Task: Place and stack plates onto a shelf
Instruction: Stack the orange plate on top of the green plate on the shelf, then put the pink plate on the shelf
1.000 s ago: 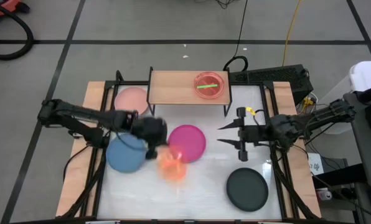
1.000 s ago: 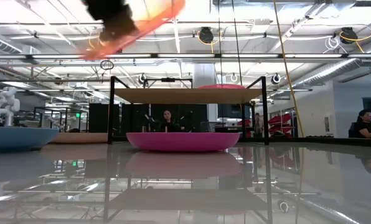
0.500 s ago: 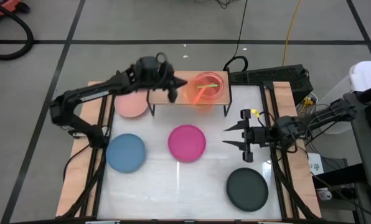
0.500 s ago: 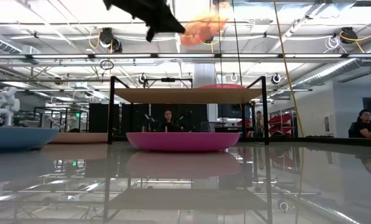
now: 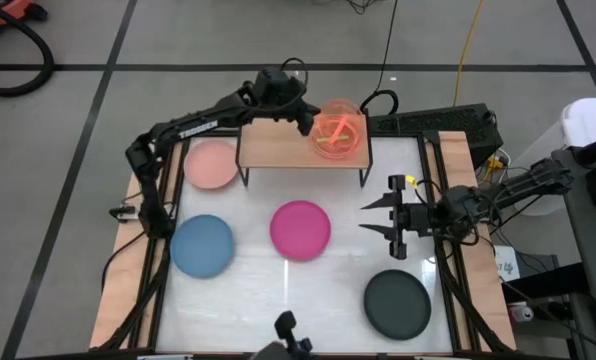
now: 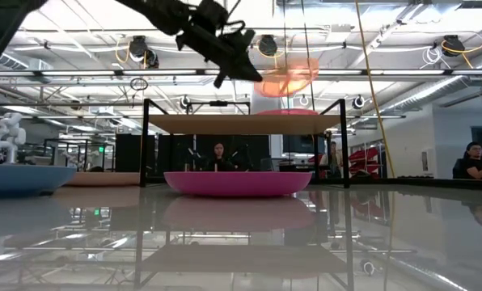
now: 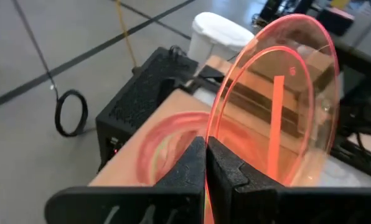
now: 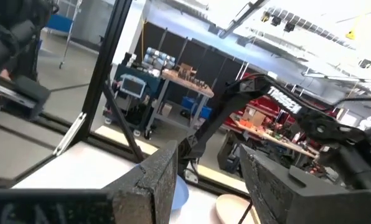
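Observation:
My left gripper (image 5: 300,112) is over the shelf's (image 5: 278,143) far right part, shut on a translucent orange plate (image 5: 338,128), which hovers above the shelf (image 6: 241,124) in the low view (image 6: 288,78). Under it a translucent pink plate (image 7: 167,144) lies flat on the board. On the table lie a salmon plate (image 5: 213,164), a blue one (image 5: 202,246), a magenta one (image 5: 300,229) and a black one (image 5: 397,303). My right gripper (image 5: 376,216) waits open at the table's right side, touching nothing. My left gripper pinches the orange plate's rim (image 7: 215,144) between its two shut fingers (image 7: 192,163). The fingers come from the table's left, slanting down. The plate is lifted clear of the shelf, slightly tilted, and sticks out beyond the fingertips toward the right.
The shelf stands on thin black legs (image 5: 243,170) at the table's far edge; its left half is bare wood. A black box (image 5: 433,122) and cables lie behind it. People sit in the room beyond the table (image 6: 217,153).
My left gripper has carried the orange plate up from over the table's middle, toward the far edge and to the right, to above the shelf's right part. The plate has stayed in the hold the whole way.

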`<state>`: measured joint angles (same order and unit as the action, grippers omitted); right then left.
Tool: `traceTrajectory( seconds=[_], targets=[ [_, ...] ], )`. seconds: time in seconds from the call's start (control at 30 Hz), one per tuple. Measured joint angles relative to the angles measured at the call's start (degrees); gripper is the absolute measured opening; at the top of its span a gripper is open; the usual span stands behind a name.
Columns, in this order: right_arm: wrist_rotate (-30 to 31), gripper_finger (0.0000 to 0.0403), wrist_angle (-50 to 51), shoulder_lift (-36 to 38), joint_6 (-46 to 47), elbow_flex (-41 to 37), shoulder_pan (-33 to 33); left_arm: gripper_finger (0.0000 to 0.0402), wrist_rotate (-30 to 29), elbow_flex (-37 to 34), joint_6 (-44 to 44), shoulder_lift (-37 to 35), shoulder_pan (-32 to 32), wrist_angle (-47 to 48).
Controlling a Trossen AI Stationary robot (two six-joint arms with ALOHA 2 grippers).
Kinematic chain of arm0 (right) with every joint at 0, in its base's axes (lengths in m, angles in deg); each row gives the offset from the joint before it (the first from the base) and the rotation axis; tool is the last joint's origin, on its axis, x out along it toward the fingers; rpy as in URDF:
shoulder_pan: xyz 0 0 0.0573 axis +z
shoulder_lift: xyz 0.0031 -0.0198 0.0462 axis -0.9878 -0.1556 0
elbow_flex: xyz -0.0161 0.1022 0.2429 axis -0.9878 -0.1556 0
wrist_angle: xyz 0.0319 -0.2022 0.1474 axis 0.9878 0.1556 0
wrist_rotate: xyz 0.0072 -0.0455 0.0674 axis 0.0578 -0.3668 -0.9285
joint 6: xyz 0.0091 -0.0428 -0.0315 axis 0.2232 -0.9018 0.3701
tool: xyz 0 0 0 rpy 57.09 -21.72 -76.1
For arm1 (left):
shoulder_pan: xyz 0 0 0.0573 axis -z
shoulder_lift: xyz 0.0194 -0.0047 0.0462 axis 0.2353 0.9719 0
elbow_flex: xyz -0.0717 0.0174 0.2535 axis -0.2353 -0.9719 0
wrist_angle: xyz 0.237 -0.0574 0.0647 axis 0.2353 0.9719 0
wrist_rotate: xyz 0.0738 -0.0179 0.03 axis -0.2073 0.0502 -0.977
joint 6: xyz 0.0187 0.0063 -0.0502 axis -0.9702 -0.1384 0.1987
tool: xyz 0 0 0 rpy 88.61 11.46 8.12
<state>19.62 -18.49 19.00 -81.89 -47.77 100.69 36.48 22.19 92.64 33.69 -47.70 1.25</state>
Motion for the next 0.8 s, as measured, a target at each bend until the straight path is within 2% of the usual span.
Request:
traceTrajectory(
  seconds=[0.2,0.57,0.7,0.8],
  targets=[
    [0.1,0.0155,1.5,1.3,0.1,0.0,0.0,0.0019,-0.2,0.2,2.7,2.0,-1.8,-0.2],
    [0.1,0.0155,2.0,1.9,0.2,0.0,0.0,0.0112,-2.0,0.2,0.1,2.0,-1.6,1.0],
    [0.3,0.0155,3.2,1.9,0.2,0.0,0.0,0.0125,0.0,0.2,-4.2,-1.1,-1.9,1.4],
    [5.2,0.0155,5.0,1.7,0.4,0.0,0.0,0.0126,2.1,0.2,-7.0,-6.0,-2.3,2.0]
  ],
)
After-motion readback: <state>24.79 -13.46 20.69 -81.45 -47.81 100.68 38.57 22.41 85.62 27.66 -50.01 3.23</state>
